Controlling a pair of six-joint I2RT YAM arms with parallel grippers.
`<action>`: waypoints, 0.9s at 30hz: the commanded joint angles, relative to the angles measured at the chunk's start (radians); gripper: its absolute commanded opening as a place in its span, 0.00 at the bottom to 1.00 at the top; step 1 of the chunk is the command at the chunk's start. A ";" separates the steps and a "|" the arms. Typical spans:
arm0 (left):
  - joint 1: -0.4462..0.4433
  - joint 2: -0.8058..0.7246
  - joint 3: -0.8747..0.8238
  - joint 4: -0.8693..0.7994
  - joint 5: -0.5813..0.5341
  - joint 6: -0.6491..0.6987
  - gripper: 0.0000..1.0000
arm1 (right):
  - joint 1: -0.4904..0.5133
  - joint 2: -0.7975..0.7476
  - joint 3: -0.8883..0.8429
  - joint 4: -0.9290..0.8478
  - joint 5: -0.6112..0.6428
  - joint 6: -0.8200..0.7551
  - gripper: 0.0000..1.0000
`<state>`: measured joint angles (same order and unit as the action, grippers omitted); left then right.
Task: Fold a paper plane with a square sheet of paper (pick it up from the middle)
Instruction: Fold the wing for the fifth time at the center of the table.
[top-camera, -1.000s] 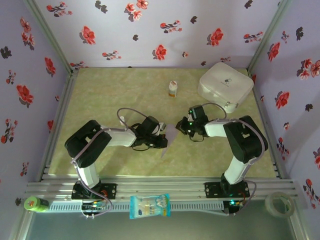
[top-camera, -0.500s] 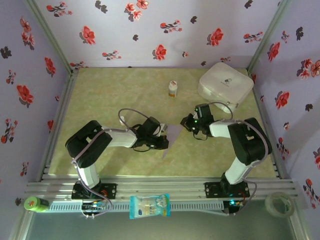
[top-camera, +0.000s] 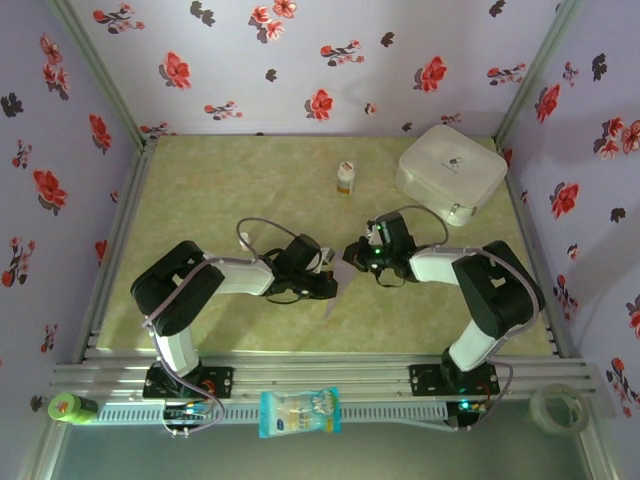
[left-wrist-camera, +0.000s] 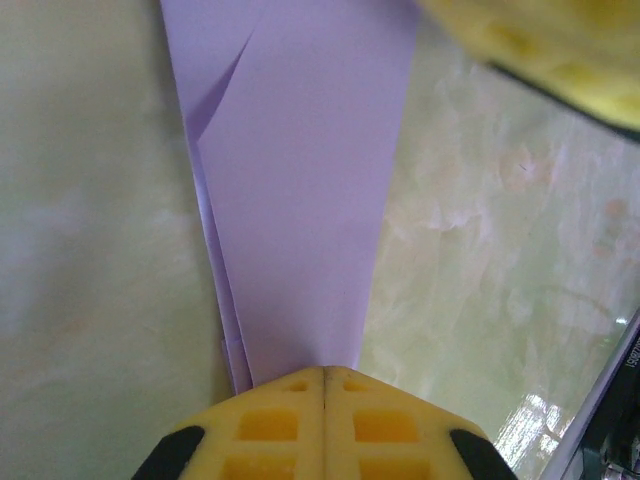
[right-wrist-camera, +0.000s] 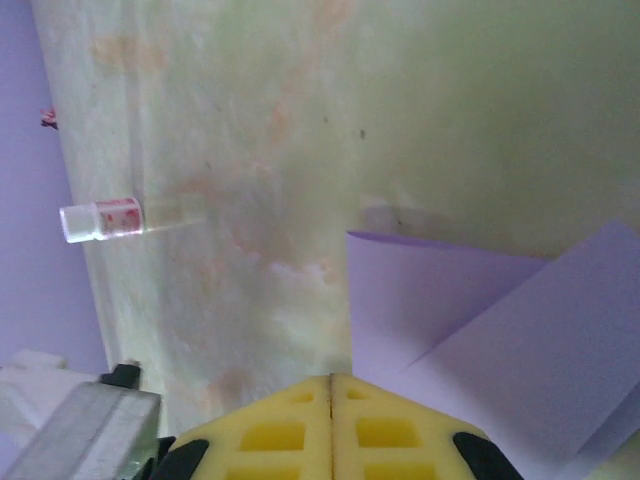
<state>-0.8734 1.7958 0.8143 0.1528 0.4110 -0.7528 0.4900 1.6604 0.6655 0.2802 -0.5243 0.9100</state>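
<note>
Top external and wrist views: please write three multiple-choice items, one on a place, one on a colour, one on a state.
1. Where is the small bottle? A) left of the white case B) on the case C) between the arm bases
2. What colour is the folded paper? A) green B) pale lavender C) red
3. How is the left gripper? A) wide open B) shut on the paper C) shut on the bottle
1 A: the top view shows it left of the case. 2 B: both wrist views show lavender. 3 B: it is closed on the paper's narrow end.
</note>
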 joint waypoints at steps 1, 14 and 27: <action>-0.019 0.026 -0.038 -0.140 -0.026 -0.025 0.00 | 0.004 0.033 -0.010 -0.065 0.021 0.003 0.04; -0.019 -0.090 0.076 -0.170 -0.029 -0.073 0.01 | -0.024 0.069 -0.061 -0.085 0.093 -0.005 0.00; -0.028 0.058 0.172 -0.048 0.044 -0.157 0.06 | -0.024 0.072 -0.074 -0.075 0.105 0.002 0.00</action>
<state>-0.8906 1.8145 0.9707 0.1051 0.4305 -0.8894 0.4812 1.7027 0.6300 0.2783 -0.5053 0.9138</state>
